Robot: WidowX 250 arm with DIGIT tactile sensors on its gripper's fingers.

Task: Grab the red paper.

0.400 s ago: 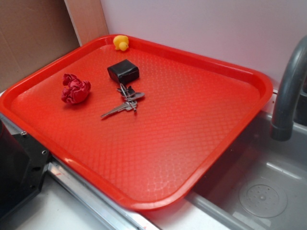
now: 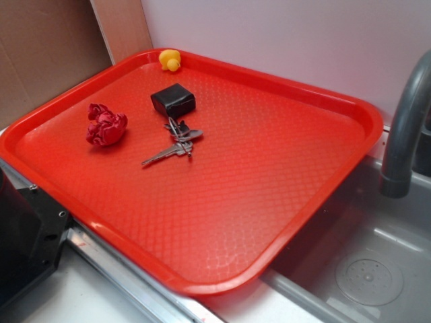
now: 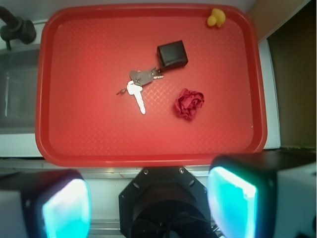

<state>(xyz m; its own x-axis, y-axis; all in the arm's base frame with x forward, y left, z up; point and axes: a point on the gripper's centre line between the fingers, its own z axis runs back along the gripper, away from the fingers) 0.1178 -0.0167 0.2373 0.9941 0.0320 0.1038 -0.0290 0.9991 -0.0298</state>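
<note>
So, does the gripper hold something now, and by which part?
Nothing is held. The gripper is open, its fingers wide apart with nothing between them. The red paper lies untouched on the tray.

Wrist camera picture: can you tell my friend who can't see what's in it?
Seen from above, a crumpled red paper lies on a red tray, apart from keys, a black box and a yellow duck. The open end effector hangs at the near edge.

Gripper (image 3: 148,206) being held high, pointing straight down, jaws being kept wide apart, nothing being gripped, fingers (image 3: 233,201) blurred at the wrist view's bottom edge
</note>
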